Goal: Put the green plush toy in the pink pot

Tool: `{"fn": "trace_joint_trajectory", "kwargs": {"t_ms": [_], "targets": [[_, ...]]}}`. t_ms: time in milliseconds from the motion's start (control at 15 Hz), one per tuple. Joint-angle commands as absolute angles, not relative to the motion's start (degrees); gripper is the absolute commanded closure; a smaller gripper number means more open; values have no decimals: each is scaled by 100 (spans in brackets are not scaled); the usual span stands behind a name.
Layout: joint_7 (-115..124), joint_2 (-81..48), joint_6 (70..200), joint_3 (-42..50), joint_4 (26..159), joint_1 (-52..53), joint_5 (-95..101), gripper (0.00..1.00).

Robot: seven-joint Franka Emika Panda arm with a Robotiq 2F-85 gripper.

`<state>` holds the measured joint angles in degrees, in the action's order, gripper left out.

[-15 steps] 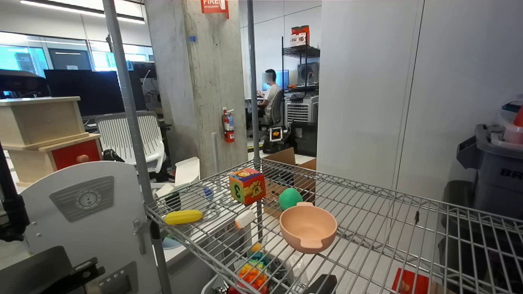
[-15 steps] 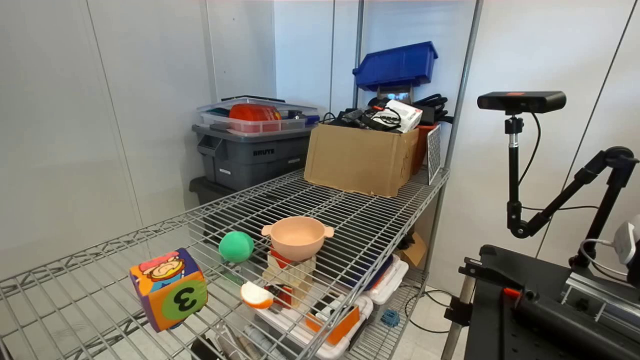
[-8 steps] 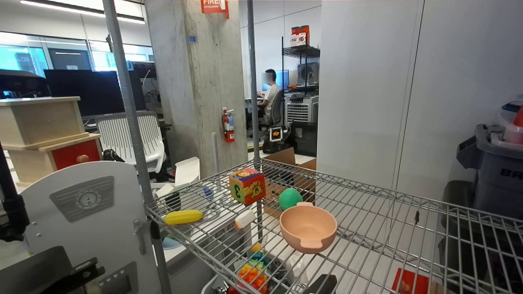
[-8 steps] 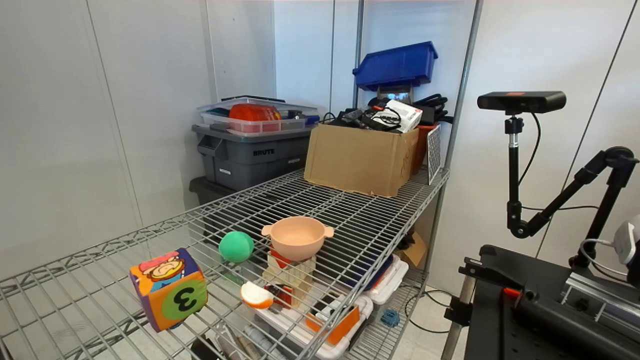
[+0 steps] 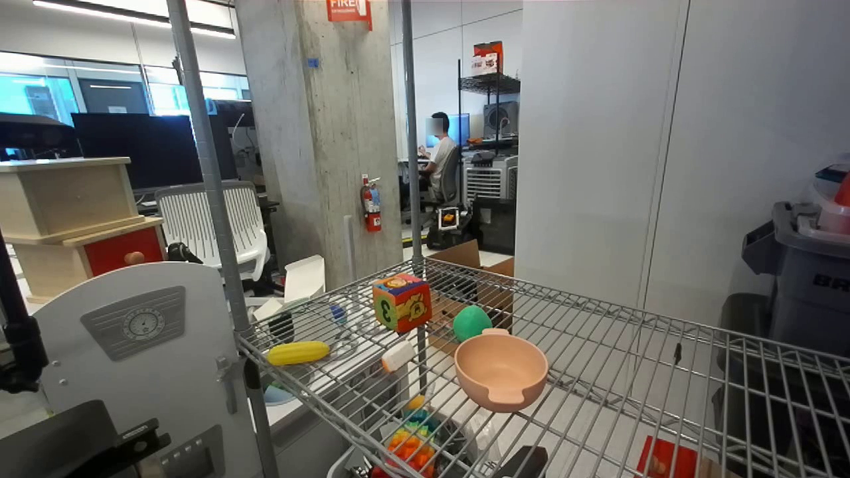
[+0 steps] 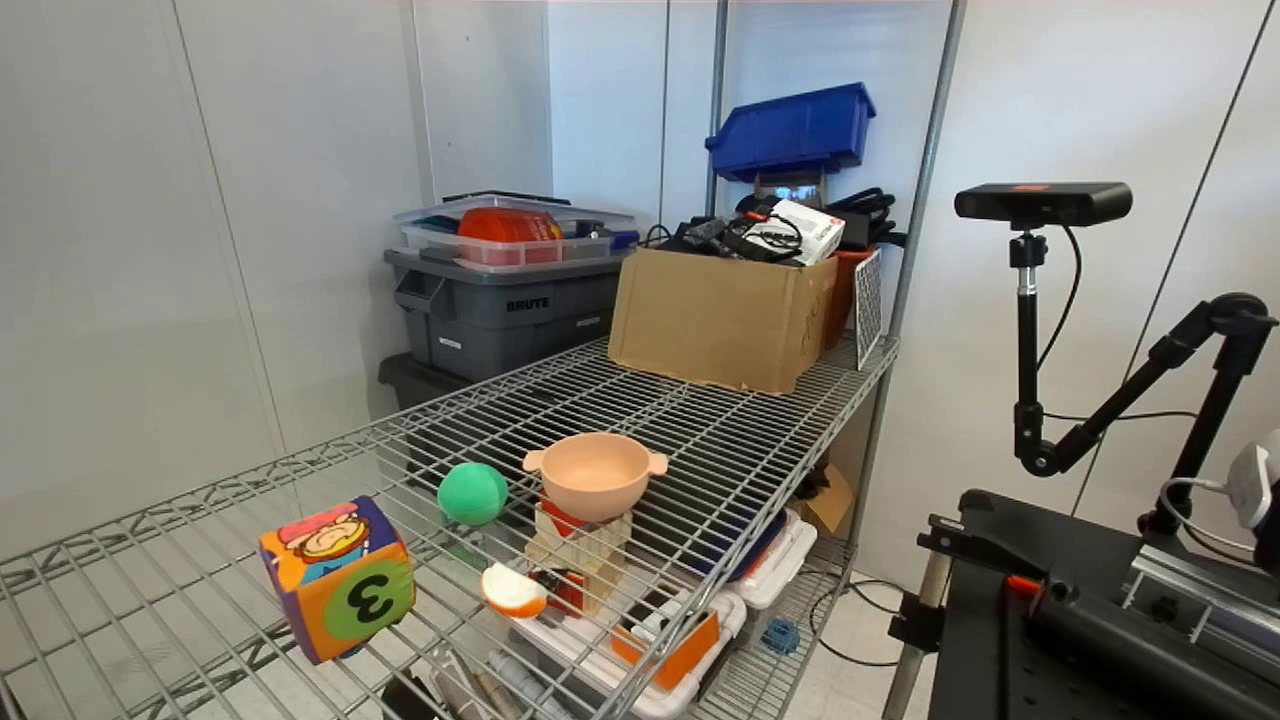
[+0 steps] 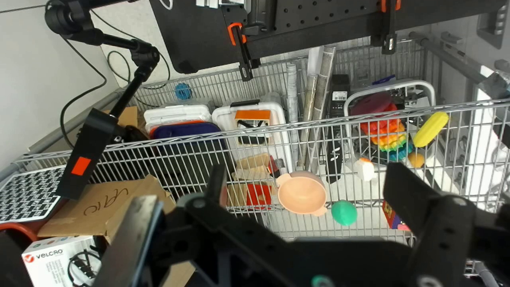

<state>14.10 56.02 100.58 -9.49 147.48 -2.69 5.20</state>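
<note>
The green plush toy is a smooth teal-green rounded lump. It rests on the wire shelf beside the pink pot in both exterior views [image 5: 472, 323] [image 6: 473, 493] and in the wrist view [image 7: 344, 213]. The pink pot, a salmon bowl with two small handles, stands upright and looks empty in both exterior views [image 5: 501, 372] [image 6: 596, 475] and in the wrist view [image 7: 302, 194]. My gripper [image 7: 308, 175] shows only in the wrist view. Its fingers are wide apart with nothing between them. It is some way above the shelf, with the toy and pot framed between the fingers.
The wire shelf [image 6: 700, 440] also bears a multicoloured cube [image 5: 402, 302], a yellow banana-shaped thing [image 5: 298, 353], a white and orange piece [image 6: 513, 590] and a cardboard box [image 6: 715, 315]. Metal posts [image 5: 212, 166] rise at its corners. A black camera arm [image 7: 137, 75] stands beside it.
</note>
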Motion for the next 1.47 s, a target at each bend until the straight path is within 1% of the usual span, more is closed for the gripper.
{"fn": "trace_joint_trajectory", "kwargs": {"t_ms": [0,333,600,1000,1200,1400], "targets": [[1441,5588,10040,-919,14731,-222,550,0],[1305,5275,10325,-791,14792,-267,603,0],[1260,4569,11011,-588,14883,-350,611,0],[1524,2685,12642,-353,14777,-556,484,0],[1754,1528,13225,-190,14222,-668,302,0],[1974,395,13372,-35,13369,-611,-76,0]]}}
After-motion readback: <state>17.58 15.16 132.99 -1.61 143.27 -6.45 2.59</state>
